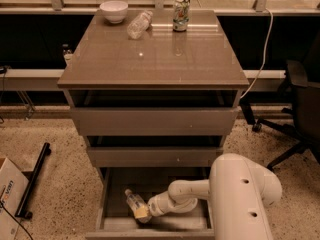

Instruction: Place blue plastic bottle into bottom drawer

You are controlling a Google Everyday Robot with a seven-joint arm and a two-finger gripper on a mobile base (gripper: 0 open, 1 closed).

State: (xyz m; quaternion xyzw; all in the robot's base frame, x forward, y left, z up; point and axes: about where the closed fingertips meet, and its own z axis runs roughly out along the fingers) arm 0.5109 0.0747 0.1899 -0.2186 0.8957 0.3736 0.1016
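The blue plastic bottle [133, 202] is a clear bottle with a white cap. It lies tilted inside the open bottom drawer [116, 221], cap pointing to the back left. My gripper [142, 213] is down in the drawer at the bottle's base end and is opening. My white arm [187, 194] reaches in from the right, and its bulky housing [242, 194] covers the drawer's right side.
Two upper drawers [152, 121] stand slightly open above the arm. On the cabinet top are a white bowl [114, 10], a slim crinkled bottle [138, 24] and a green-labelled can [180, 14]. An office chair [300, 109] is at the right. A cardboard box [7, 194] and a black bar [32, 179] are at the left.
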